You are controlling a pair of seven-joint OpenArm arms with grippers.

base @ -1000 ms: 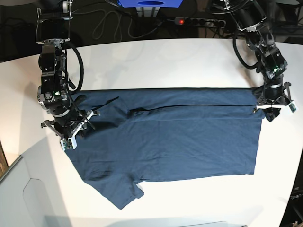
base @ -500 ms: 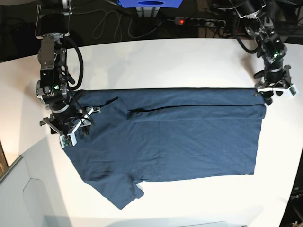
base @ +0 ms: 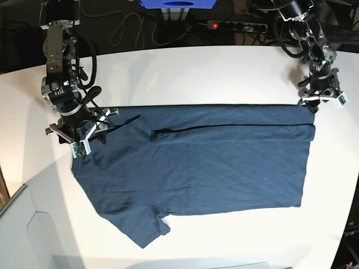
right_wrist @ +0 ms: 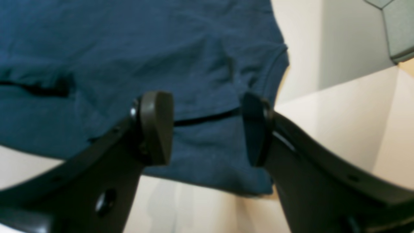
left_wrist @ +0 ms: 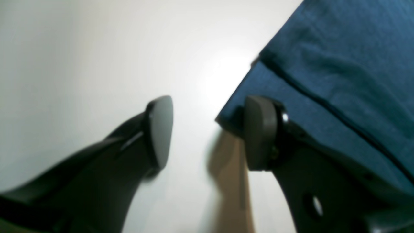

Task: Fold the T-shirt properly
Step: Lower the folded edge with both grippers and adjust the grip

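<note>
The dark navy T-shirt lies flat on the white table, its far strip folded over along a long crease. My right gripper hovers over the sleeve end at the base view's left. In the right wrist view it is open, with the T-shirt lying below and nothing pinched. My left gripper stands at the hem corner on the base view's right. The left wrist view shows it open over bare table, the T-shirt's corner just beside one finger.
A power strip with a red light and loose cables lie beyond the table's far edge, next to a blue object. A pale grey panel sits at the near left corner.
Both grippers have opened, let go of the folded edge and drawn back toward the table's far side. The shirt's fold now lies flat.
</note>
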